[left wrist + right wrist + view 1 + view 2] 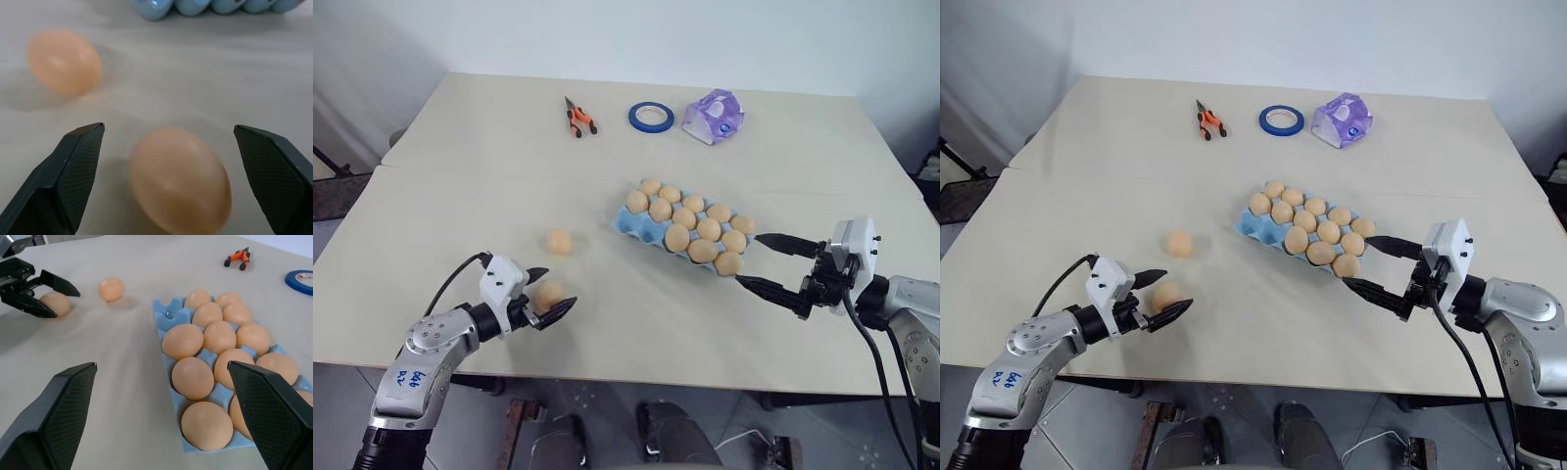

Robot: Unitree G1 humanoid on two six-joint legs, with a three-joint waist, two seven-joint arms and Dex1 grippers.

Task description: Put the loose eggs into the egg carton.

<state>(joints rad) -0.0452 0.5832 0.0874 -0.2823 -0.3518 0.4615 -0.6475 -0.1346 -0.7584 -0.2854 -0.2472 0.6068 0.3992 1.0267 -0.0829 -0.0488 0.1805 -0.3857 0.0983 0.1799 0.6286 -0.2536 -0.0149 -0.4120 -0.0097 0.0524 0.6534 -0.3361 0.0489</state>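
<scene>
Left hand sits low over the desk with its fingers spread wide around one loose egg, one black finger on each side of it; the egg lies on the desk between them, not pinched and not lifted, and from the left wrist view there is clear space on both sides of the shell. That straddling pose looks like the set-up for a grasp, fingers placed so they can close across the egg's narrow width. A second loose egg lies on the desk between this one and the carton, apart from both. The carton is the light blue tray lying at a slant on the desk to the right of the loose eggs, and nearly all its cups hold eggs; the right wrist view shows empty cups at the corner nearest the loose eggs, which is probably where these two belong. Right hand hovers just beside the carton's far end from the loose eggs, fingers wide apart and holding nothing, perhaps waiting there to steady the tray or simply parked out of the way. Beyond the carton, toward the back of the desk, lie orange-handled pliers, a blue tape roll and a purple wrapper, all well apart from the carton and no part of this job. The task looks close to done, with two eggs left to place.
</scene>
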